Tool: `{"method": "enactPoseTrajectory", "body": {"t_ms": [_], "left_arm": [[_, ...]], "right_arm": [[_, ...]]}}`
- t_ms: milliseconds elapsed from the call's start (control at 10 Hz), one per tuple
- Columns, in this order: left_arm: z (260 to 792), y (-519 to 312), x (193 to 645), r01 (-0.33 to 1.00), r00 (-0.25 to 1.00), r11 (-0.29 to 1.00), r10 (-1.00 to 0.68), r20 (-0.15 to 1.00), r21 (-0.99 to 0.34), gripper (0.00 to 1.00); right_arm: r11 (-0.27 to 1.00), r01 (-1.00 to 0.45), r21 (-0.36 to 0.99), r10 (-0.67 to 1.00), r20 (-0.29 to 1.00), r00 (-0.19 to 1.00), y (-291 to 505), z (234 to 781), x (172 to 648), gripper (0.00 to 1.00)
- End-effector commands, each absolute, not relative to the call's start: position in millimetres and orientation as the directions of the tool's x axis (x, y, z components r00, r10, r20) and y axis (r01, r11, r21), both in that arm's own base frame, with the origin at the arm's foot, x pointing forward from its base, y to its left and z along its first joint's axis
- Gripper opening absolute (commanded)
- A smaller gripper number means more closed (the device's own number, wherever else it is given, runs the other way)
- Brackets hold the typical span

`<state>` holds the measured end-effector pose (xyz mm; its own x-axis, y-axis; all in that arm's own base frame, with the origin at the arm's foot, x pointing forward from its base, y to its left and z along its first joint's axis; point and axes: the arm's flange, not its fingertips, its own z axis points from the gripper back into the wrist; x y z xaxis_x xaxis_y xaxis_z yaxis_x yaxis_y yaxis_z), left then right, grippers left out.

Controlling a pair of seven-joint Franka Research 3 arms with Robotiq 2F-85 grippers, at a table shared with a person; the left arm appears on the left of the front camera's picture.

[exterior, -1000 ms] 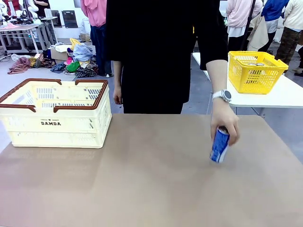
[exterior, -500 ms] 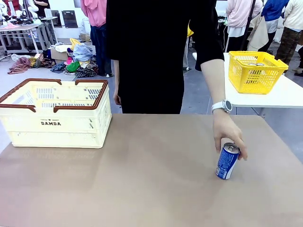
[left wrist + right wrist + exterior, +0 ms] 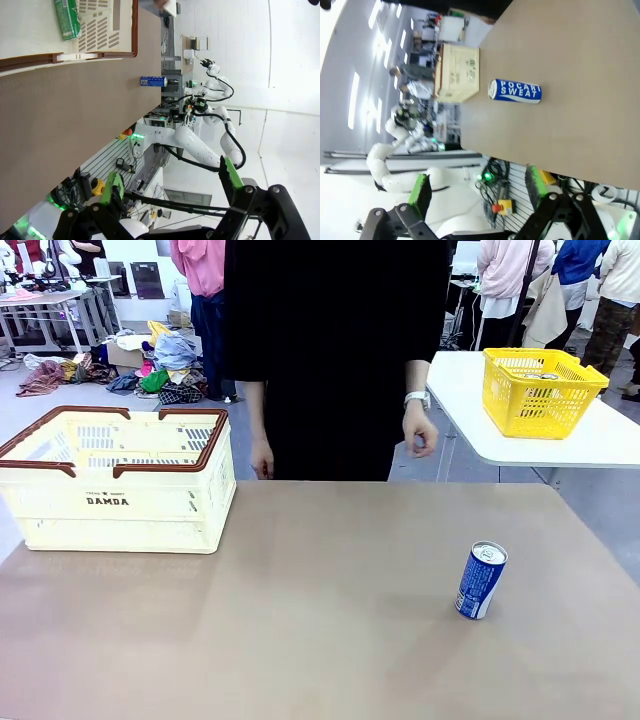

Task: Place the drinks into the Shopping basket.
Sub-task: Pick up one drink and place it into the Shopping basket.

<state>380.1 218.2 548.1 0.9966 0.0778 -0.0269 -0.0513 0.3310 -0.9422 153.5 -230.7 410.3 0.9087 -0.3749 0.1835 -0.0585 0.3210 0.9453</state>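
Note:
A blue drink can (image 3: 481, 580) with white print stands upright and alone on the right of the brown table; the right wrist view shows it sideways (image 3: 515, 91), and the left wrist view shows it small and far off (image 3: 153, 81). The cream Shopping basket (image 3: 118, 502) with brown rim stands at the table's far left (image 3: 456, 73). A green can (image 3: 67, 18) lies inside the basket (image 3: 75, 56). My left gripper (image 3: 170, 187) is open and away from the table. My right gripper (image 3: 477, 193) is open too, well short of the blue can.
A person in black stands at the far edge with both hands (image 3: 419, 432) hanging off the table. A yellow basket (image 3: 539, 390) sits on a white side table at the back right. The brown tabletop (image 3: 320, 620) between basket and can is bare.
The person set the blue can upright on the table, let go, and drew the hand back to their side. The right gripper has moved slightly; the left has not.

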Motion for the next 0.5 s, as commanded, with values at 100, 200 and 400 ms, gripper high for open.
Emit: {"method": "enactPoseTrajectory", "body": {"t_ms": [100,200,400], "left_arm": [[551,217,378,-0.066,0.996,0.326,0.084,-0.041,-0.943,1.00],[551,217,378,-0.066,0.996,0.326,0.084,-0.041,-0.943,1.00],[551,217,378,-0.066,0.996,0.326,0.084,-0.041,-0.943,1.00]], "right_arm": [[0.585,-0.171,0.793,-0.020,0.225,0.974,-141,479,213,1.00],[0.676,-0.220,0.703,0.124,0.186,0.975,-99,496,236,1.00],[0.811,-0.319,0.491,0.333,0.061,0.941,-10,512,272,1.00]]}}
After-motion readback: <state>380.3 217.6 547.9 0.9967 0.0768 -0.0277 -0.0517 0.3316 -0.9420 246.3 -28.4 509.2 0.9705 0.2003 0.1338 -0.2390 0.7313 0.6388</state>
